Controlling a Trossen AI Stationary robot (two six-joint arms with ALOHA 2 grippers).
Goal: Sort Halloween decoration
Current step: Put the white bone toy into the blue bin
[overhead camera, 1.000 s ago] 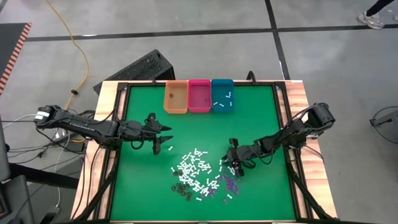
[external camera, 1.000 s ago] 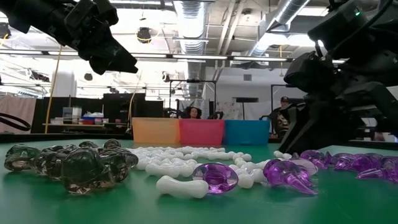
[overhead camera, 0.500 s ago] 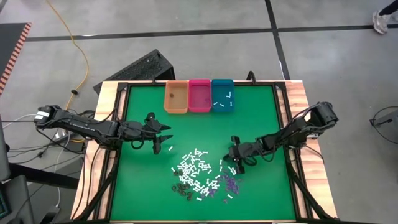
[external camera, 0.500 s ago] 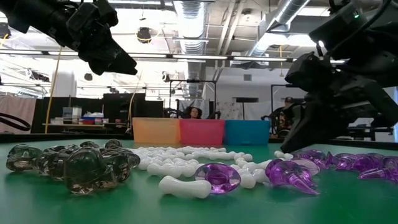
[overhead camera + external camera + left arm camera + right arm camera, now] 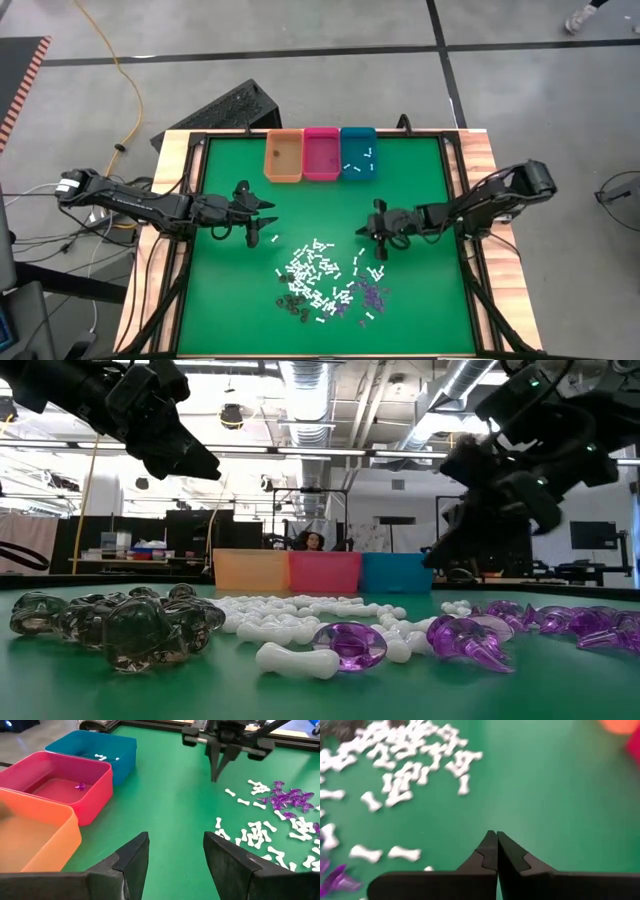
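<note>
The right gripper [image 5: 377, 240] hangs above the green table [image 5: 420, 300], fingers pressed together; whether a piece sits between them cannot be told. The Halloween decoration [image 5: 322, 280] lies scattered at its seven o'clock. The left gripper [image 5: 262, 232], at nine o'clock, hovers with fingers spread, empty.

Bins [image 5: 322, 153]: three are standing in a row, one orange, one pink, one teal.
Arms: two are reaching over the table.
White pieces [image 5: 313, 268]: dozens are lying scattered; exact count unclear.
Purple pieces [image 5: 372, 294]: a small cluster.
</note>
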